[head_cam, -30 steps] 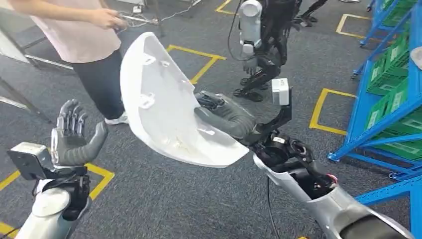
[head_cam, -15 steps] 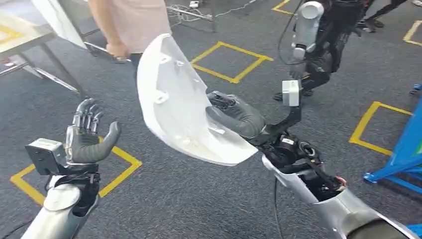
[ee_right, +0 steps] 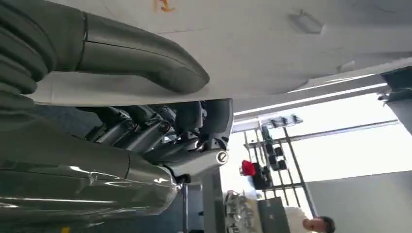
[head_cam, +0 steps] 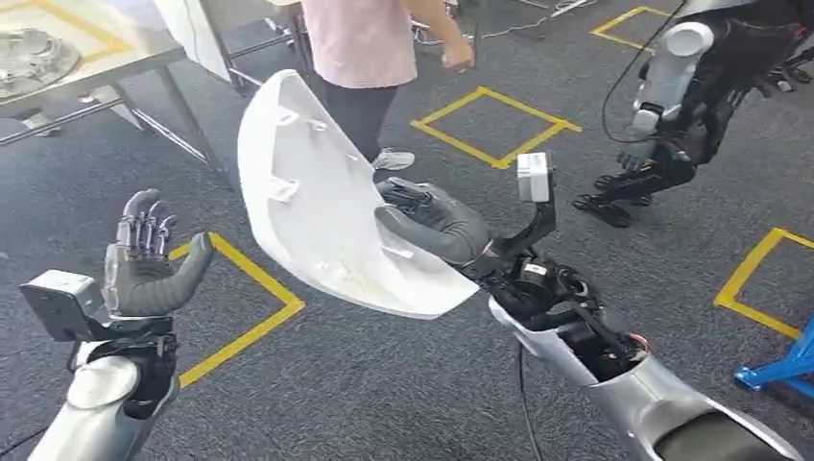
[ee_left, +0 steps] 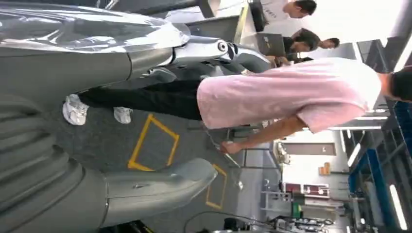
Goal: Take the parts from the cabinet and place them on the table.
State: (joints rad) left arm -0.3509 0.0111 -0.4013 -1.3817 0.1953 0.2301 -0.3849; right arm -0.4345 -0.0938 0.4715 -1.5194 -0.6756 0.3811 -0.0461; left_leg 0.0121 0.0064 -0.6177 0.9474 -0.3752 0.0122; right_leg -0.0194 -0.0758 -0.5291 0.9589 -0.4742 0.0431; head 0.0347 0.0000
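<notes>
So the right hand (head_cam: 432,223) has the white curved shell part (head_cam: 326,206) clamped by one edge, thumb lying across the inner face and the darker fingers wrapped round the back of it; the right wrist view shows the same thing up close, thumb (ee_right: 141,58) on the white panel (ee_right: 272,43) and fingers tucked behind. The shell is up in the air over the grey carpet, tilted so its hollow side with the little moulded tabs faces the camera. Its long axis runs from the held end up and away from the right hand, toward the person in the pink shirt (head_cam: 360,43), so most of the part sticks out past the grip on that side. The left hand (head_cam: 144,264) is well apart from the shell, raised, fingers spread and holding nothing, palm turned roughly toward the part. The table (head_cam: 91,53) sits beyond the shell's far tip and off toward the left hand's side, with something silvery (head_cam: 34,53) already on it that I can't quite make out. My read is the part's out of the cabinet and this is the carry phase, placing not done yet. Since the free end of the shell points more or less tableward, I'd guess that end leads in for the set-down. There's also a second robot (head_cam: 686,91) standing off beyond the right arm, nowhere near the shell.
</notes>
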